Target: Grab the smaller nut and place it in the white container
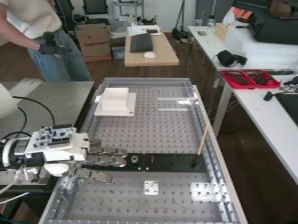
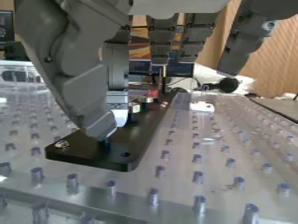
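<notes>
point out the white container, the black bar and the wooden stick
White container [image 1: 114,103]: high view, on its raised middle part
Black bar [image 1: 174,163]: high view, on its top face, near the middle
Wooden stick [image 1: 203,137]: high view, about midway along its shaft

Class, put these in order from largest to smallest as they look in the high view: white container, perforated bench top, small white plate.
1. Perforated bench top
2. White container
3. Small white plate

This is a robotics lab: a robot arm [image 1: 13,151] sits beside a metal bench [image 1: 143,135] studded in a regular grid. Across the bench from it, a white table [image 1: 256,111] bears red trays [image 1: 243,79]; beyond the bench's far end stands a cardboard box [image 1: 93,42].
</notes>
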`<state>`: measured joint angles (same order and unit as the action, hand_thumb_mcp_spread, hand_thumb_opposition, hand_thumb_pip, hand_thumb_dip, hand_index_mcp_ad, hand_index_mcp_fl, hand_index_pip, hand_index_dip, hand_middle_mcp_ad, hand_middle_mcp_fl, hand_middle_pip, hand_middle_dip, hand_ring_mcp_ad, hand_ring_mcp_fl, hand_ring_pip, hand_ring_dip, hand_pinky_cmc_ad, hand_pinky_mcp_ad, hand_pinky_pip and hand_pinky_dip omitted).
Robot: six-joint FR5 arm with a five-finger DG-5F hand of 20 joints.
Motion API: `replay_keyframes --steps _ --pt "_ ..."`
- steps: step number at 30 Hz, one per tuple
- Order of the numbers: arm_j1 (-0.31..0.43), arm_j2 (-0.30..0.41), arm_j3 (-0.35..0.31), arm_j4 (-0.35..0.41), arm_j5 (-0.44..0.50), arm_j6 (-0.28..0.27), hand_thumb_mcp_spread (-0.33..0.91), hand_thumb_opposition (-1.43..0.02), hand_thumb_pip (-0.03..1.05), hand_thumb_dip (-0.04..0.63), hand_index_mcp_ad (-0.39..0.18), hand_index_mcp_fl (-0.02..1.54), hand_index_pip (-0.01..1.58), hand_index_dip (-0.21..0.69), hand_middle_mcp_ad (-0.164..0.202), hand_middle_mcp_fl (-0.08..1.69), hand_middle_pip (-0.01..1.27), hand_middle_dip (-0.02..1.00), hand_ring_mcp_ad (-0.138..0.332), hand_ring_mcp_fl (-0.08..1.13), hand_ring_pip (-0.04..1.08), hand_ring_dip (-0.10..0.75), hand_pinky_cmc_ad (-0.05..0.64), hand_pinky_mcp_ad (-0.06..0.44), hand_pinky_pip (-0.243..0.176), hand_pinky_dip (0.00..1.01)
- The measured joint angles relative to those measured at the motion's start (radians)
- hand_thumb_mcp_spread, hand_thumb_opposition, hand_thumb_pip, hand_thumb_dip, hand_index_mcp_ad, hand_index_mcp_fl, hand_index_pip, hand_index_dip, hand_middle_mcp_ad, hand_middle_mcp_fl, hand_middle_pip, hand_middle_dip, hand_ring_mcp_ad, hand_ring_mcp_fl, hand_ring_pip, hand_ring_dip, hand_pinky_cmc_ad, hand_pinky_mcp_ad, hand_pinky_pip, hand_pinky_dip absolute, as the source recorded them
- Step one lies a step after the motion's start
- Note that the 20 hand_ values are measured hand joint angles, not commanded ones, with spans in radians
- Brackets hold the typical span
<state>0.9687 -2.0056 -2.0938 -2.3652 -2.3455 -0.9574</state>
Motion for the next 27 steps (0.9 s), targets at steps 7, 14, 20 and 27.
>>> replay_keyframes --steps 7,14,20,27 --pt "-0.002 -0.008 0.001 0.002 -0.004 0.001 0.42 -0.83 0.77 0.199 -0.237 0.20 1.56 -0.087 0.049 -0.02 0.13 0.20 0.080 0.00 0.07 0.086 0.332 0.260 -0.105 0.41" --pt "-0.002 -0.011 0.002 -0.002 -0.003 0.005 0.42 -0.83 0.77 0.199 -0.236 0.22 1.56 -0.091 0.049 -0.02 0.13 0.20 0.080 0.00 0.07 0.086 0.332 0.260 -0.105 0.41" --pt "0.000 -0.015 -0.001 -0.003 0.001 0.008 0.42 -0.84 0.77 0.199 -0.234 0.21 1.56 -0.084 0.049 -0.02 0.13 0.20 0.080 0.00 0.07 0.086 0.328 0.260 -0.105 0.41" --pt "0.001 -0.017 -0.007 0.004 0.004 0.007 0.42 -0.84 0.79 0.197 -0.216 0.20 1.57 -0.077 0.049 -0.02 0.13 0.20 0.080 0.00 0.07 0.086 0.328 0.264 -0.105 0.42"
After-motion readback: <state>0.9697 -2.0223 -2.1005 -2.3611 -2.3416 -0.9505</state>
